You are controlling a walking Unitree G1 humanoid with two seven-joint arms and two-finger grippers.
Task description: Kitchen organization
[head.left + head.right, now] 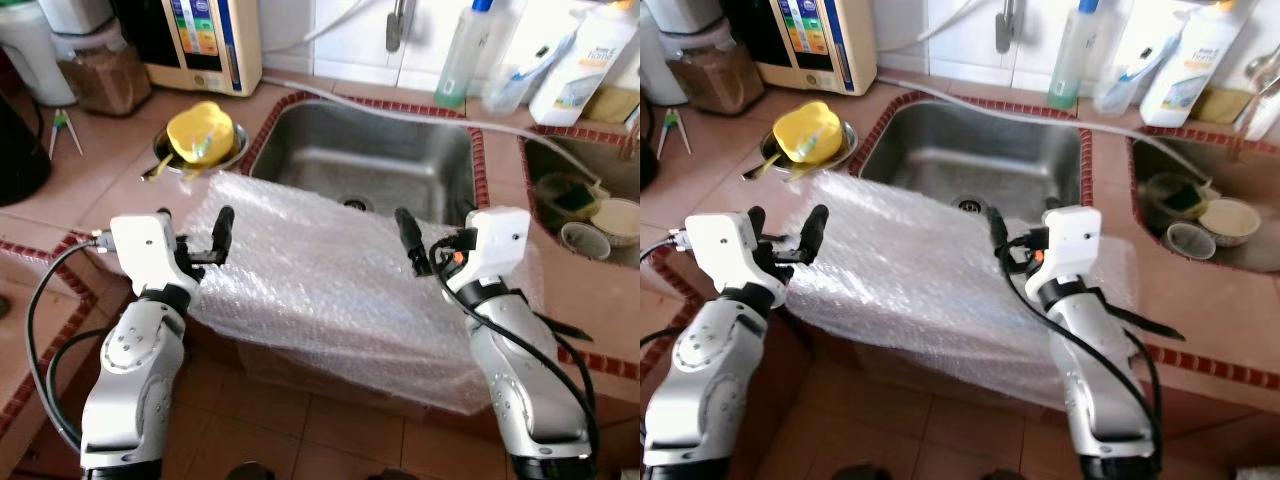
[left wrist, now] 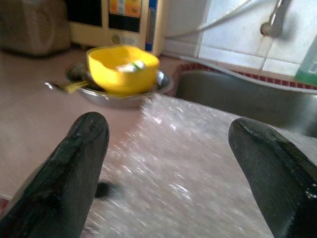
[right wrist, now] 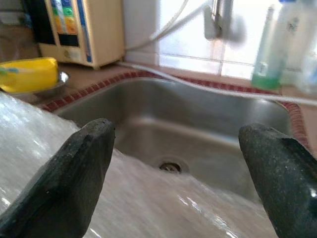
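Silver arms of mine reach forward on either side of a big sheet of bubble wrap [image 1: 330,290] that is draped over the front edge of the counter and hangs down toward the tiled floor [image 1: 300,430]. My left gripper [image 1: 195,240] sits at the sheet's left edge with its two black fingers [image 2: 74,168] spread wide apart and nothing between them; from its wrist I look straight across the crinkled plastic. My right gripper [image 1: 418,242] hovers over the right part of the sheet, near the sink's front rim, and its fingers [image 3: 74,173] are likewise parted and hold nothing. Whether either set of fingertips touches the plastic I cannot tell. Past the wrap lies the steel sink [image 1: 380,150], its drain [image 3: 170,166] just beyond the sheet's far edge. To the left of the sink, on the pink tiled counter [image 1: 90,170], a yellow bowl [image 1: 200,130] rests in a shallow metal dish [image 1: 235,150]. Further back on that side stands a cream-coloured appliance [image 1: 205,40] with a coloured panel, and beside it a jar [image 1: 100,70] of brown contents. Behind the sink a green bottle [image 1: 460,50] and a white bottle [image 1: 585,60] stand by the tap [image 1: 398,25]. On my far right a second basin [image 1: 590,210] holds small bowls.
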